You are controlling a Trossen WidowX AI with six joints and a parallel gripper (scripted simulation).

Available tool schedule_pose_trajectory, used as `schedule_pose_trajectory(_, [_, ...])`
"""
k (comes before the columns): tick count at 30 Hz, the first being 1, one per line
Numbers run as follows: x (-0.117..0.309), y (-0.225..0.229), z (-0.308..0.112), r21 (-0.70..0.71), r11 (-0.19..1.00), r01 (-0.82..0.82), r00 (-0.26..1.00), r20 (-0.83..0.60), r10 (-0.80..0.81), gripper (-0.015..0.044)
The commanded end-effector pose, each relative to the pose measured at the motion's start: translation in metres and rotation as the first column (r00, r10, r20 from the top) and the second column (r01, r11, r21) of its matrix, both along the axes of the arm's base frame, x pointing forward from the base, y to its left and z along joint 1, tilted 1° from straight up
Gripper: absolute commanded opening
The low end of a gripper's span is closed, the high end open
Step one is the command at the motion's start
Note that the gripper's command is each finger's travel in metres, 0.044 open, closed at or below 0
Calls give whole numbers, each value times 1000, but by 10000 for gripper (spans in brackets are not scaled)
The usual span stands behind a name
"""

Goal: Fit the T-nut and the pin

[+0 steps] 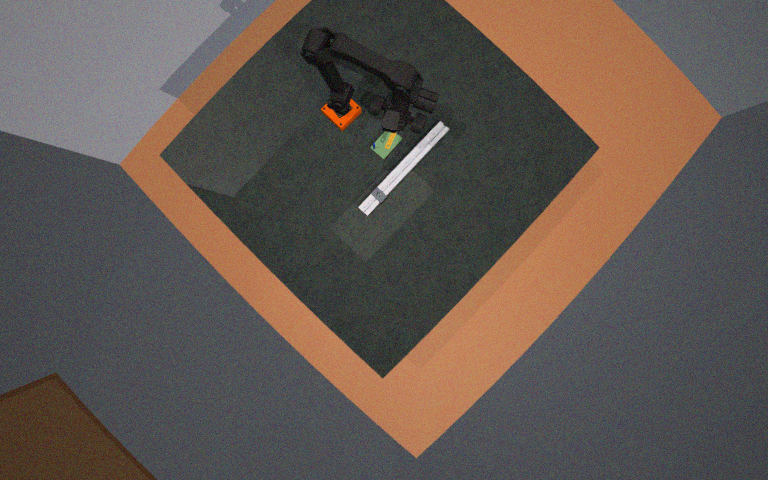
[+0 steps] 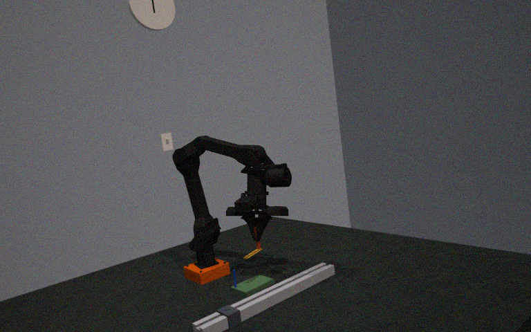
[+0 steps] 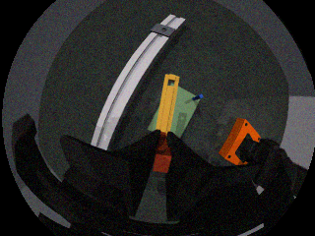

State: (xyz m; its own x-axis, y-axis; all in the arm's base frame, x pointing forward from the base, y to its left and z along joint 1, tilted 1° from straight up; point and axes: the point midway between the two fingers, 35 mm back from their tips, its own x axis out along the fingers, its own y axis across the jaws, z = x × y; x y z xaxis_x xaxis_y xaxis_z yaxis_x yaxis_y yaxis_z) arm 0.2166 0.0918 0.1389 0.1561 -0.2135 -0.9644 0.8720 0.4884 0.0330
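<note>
Pickup done: gripper (image 2: 256, 238) (image 3: 163, 134) jaws clamped on orange handle (image 2: 258, 245) (image 3: 162, 162), brass T-nut (image 1: 390, 140) (image 2: 252, 253) (image 3: 168, 105) held aloft, apart from rail (image 1: 409, 163) (image 2: 285, 290) (image 3: 127, 88); left: slot entry, slide to dark bracket (image 1: 378, 194) (image 2: 229, 315) (image 3: 162, 29), release, then blue pin (image 1: 374, 145) (image 2: 234, 278) (image 3: 198, 97) (upright in green tray (image 1: 383, 152) (image 2: 245, 287) (image 3: 189, 104)) through bracket hole into nut.

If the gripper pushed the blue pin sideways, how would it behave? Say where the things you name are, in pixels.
The blue pin (image 2: 234, 278) (image 3: 198, 97) would probably tip rather than slide, standing tall and thin in the green tray (image 1: 383, 152) (image 2: 253, 283) (image 3: 185, 109). It looks straight, so likely stiff. Lying down, its slimness suggests it might roll.
</note>
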Motion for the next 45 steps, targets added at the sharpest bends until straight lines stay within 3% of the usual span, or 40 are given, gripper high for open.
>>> schedule_pose_trajectory(1, [6,2,2,-4,1000,22,1000,1,-22,-150])
schedule_pose_trajectory(45, [76,22,6,8,972,235,972,2,-235,-150])
